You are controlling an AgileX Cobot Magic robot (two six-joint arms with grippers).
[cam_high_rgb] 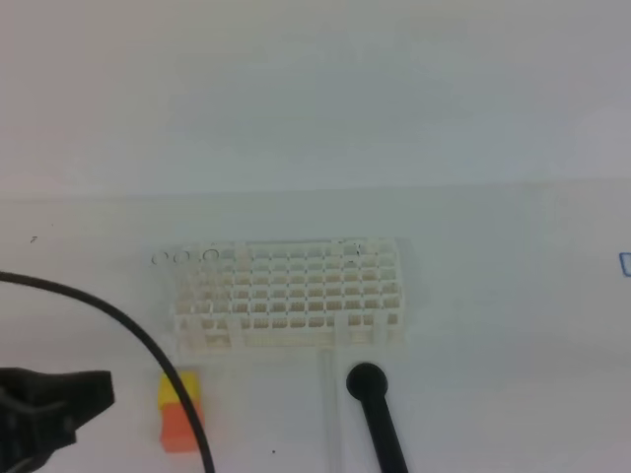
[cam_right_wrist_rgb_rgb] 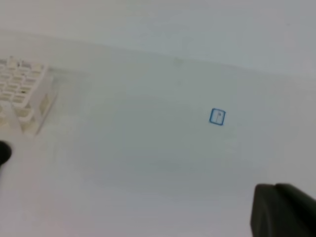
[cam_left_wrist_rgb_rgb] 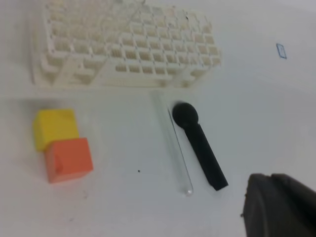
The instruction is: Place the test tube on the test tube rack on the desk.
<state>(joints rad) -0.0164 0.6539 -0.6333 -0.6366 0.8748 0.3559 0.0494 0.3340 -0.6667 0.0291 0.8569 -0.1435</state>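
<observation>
My left wrist view shows the tube (cam_left_wrist_rgb_rgb: 173, 143) clearly, lying flat on the desk (cam_left_wrist_rgb_rgb: 256, 108) mid-frame, just left of one black rod (cam_left_wrist_rgb_rgb: 200, 146); overhead it's barely visible. One rack (cam_left_wrist_rgb_rgb: 123, 47) upper left, two blocks, yellow (cam_left_wrist_rgb_rgb: 54, 127) and orange (cam_left_wrist_rgb_rgb: 69, 159). All three views show a blue square mark (cam_right_wrist_rgb_rgb: 217, 116). Left gripper (cam_high_rgb: 39, 409) shut, empty, lower left, well apart from the tube; right gripper (cam_right_wrist_rgb_rgb: 284, 210) shut, empty.
</observation>
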